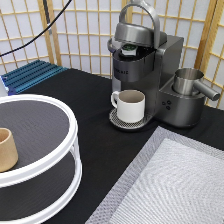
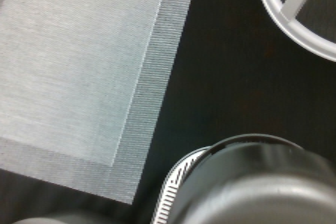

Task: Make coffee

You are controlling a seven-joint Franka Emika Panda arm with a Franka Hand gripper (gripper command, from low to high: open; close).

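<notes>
The coffee pod (image 1: 129, 48), with its green-and-white foil top, sits in the open brew chamber of the grey coffee machine (image 1: 150, 75); the machine's lid (image 1: 137, 27) is raised. A cream-white handled mug (image 1: 129, 105) stands upright on the machine's drip tray (image 1: 117, 121), under the spout. The gripper does not show in the exterior view. The wrist view looks down on the dark top of the machine (image 2: 255, 185), the black table and the edge of the grey mat (image 2: 75, 75).
A white two-tier turntable (image 1: 35, 155) stands at the exterior view's left with a tan handleless cup (image 1: 7, 149) on its upper tier. A steel frothing jug (image 1: 190, 82) sits on the machine's right side. A grey woven mat (image 1: 175, 185) covers the bottom right. A blue rack (image 1: 30, 74) lies at the back left.
</notes>
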